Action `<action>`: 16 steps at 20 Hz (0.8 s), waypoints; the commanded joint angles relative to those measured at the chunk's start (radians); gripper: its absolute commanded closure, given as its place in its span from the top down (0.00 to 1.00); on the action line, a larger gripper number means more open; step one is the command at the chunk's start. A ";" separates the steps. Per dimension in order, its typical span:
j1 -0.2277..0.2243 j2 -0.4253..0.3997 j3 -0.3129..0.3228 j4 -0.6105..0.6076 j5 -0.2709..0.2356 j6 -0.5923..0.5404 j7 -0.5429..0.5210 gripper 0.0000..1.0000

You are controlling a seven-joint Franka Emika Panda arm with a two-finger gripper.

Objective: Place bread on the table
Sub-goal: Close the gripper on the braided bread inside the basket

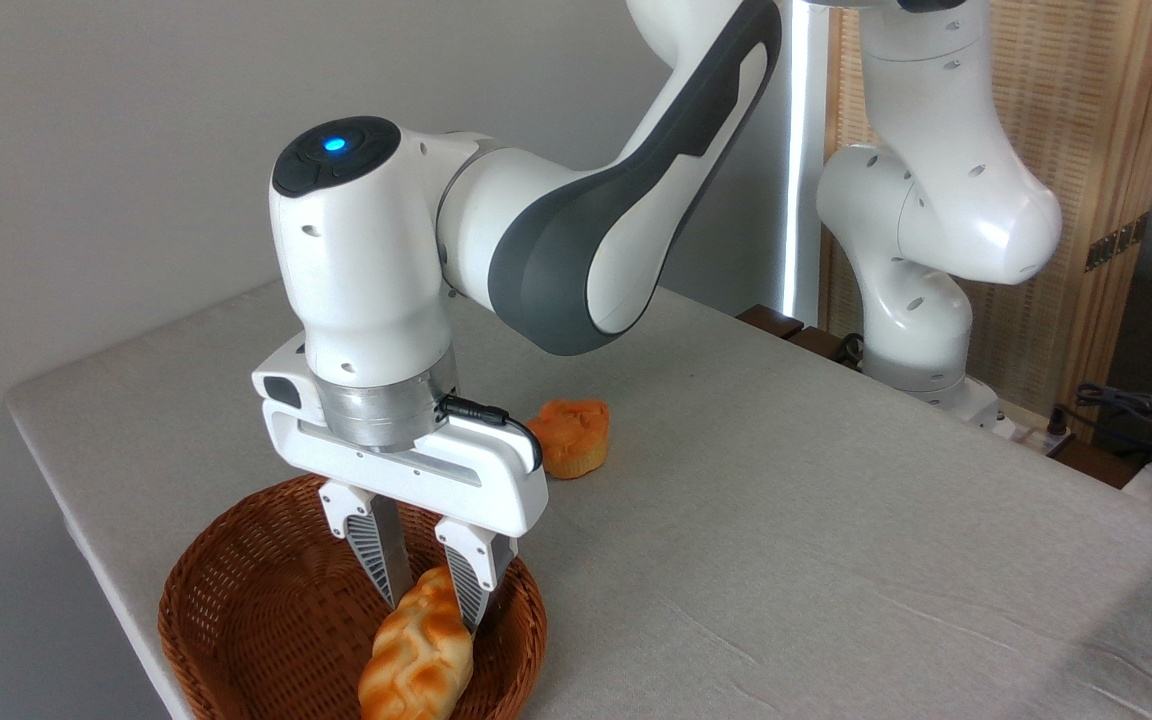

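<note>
The braided bread (416,655), pale with golden ridges, lies tilted inside the brown wicker basket (198,590) at the lower left, its near end pointing at the basket's front rim. My gripper (433,610) reaches straight down into the basket, and its two fingers straddle the loaf's far end, not yet shut on it. The loaf's near tip is cut off by the picture's bottom edge. The grey cloth table (786,560) stretches out to the right of the basket.
A small round orange muffin (572,436) sits on the table just behind the gripper body. The arm's white base (921,330) stands at the table's far right edge, with cables (1136,410) and a wooden screen (1086,150) beyond it.
</note>
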 commanded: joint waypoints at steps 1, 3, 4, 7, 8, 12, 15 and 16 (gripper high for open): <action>0.001 -0.004 -0.002 -0.011 -0.006 0.025 0.017 0.30; 0.003 -0.004 -0.002 -0.011 -0.006 0.023 0.018 0.30; 0.003 -0.004 -0.002 -0.011 -0.006 0.023 0.018 0.30; 0.003 -0.004 -0.002 -0.011 -0.006 0.023 0.018 0.27; 0.003 -0.006 -0.001 -0.011 -0.006 0.023 0.020 0.22; 0.003 -0.006 -0.002 -0.011 -0.006 0.023 0.028 0.06; 0.003 -0.006 -0.002 -0.009 -0.008 0.023 0.028 0.06; 0.003 -0.007 -0.001 -0.006 -0.008 0.023 0.028 0.06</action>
